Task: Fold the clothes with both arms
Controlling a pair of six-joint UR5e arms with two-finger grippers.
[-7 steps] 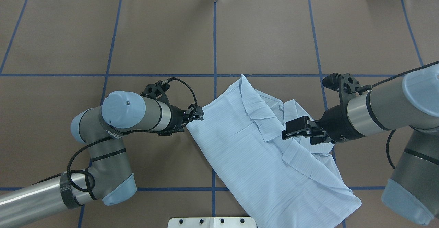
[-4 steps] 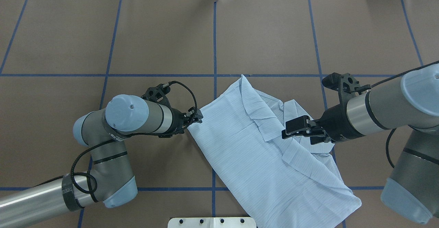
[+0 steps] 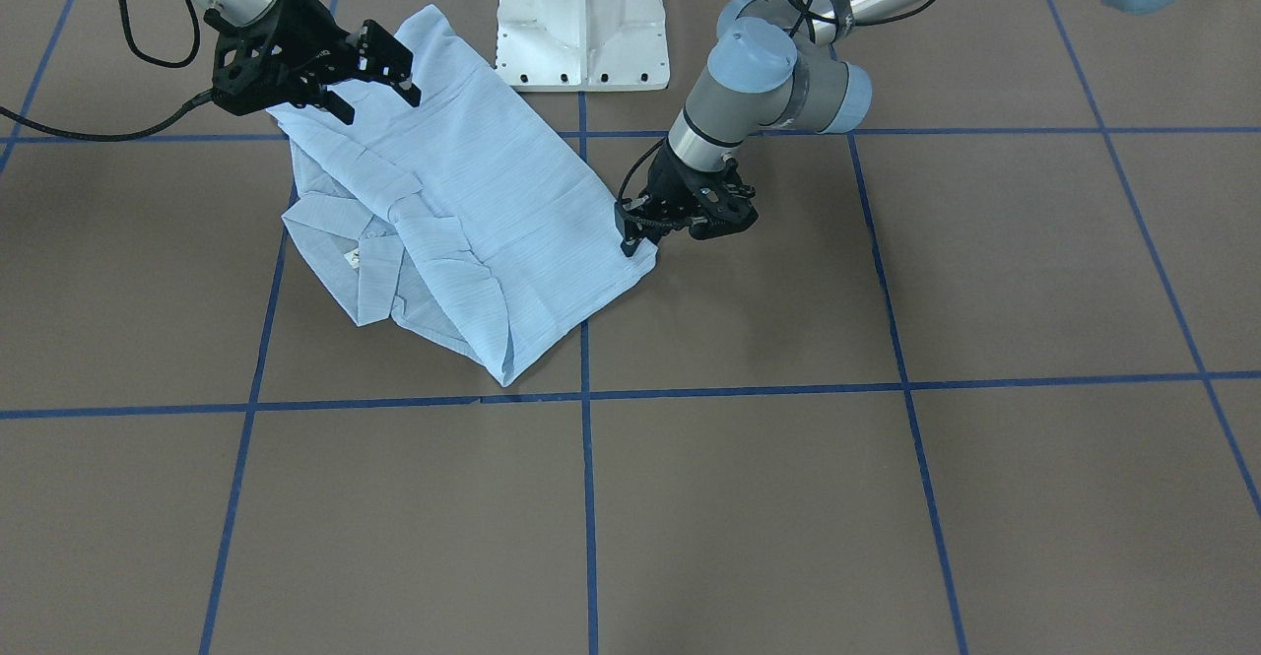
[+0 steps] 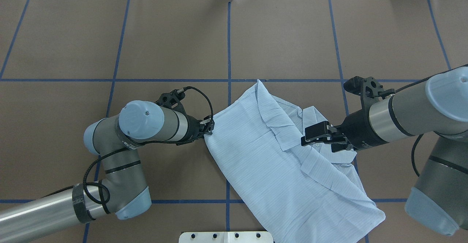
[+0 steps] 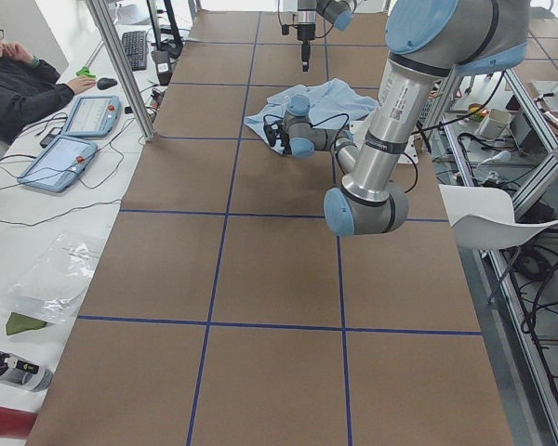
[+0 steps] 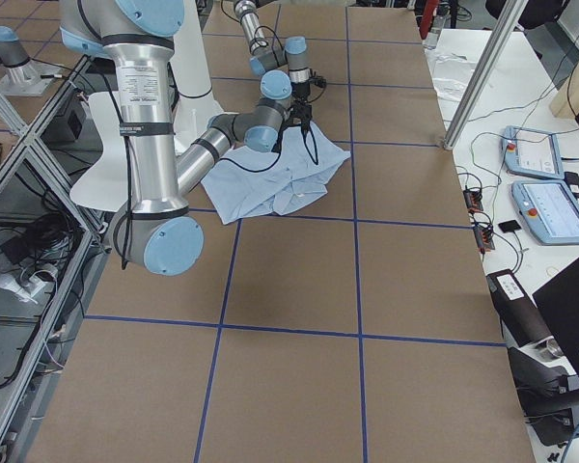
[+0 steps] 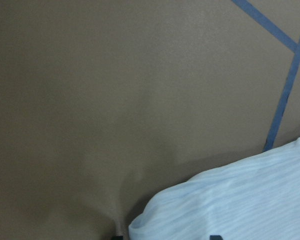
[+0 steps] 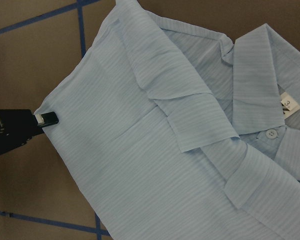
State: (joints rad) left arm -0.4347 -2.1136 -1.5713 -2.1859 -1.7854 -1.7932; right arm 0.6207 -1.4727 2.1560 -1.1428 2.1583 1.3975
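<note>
1. The shirt (image 4: pixel 256 155) is lying folded on the brown table (image 4: pixel 164 34). In the overhead view it is slanting from the centre down to the lower right.
2. Its collar (image 8: pixel 255 70) is showing at the upper right of the right wrist view, with a white label (image 8: pixel 286 104) and a small button (image 8: pixel 270 133) just beside it.
3. The left gripper (image 4: pixel 209 126) is sitting low at the shirt's left corner, just left of centre in the overhead view. Its jaws are standing apart, and in the left wrist view the tip of that corner is lying between them.
4. The right gripper (image 4: pixel 317 143) is hanging over the collar side of the shirt, right of centre in the overhead view. Its jaws are spread wide and are gripping nothing.
5. Blue tape lines (image 4: pixel 229 45) are dividing the table into squares, and the shirt is lying across one of them.
</note>
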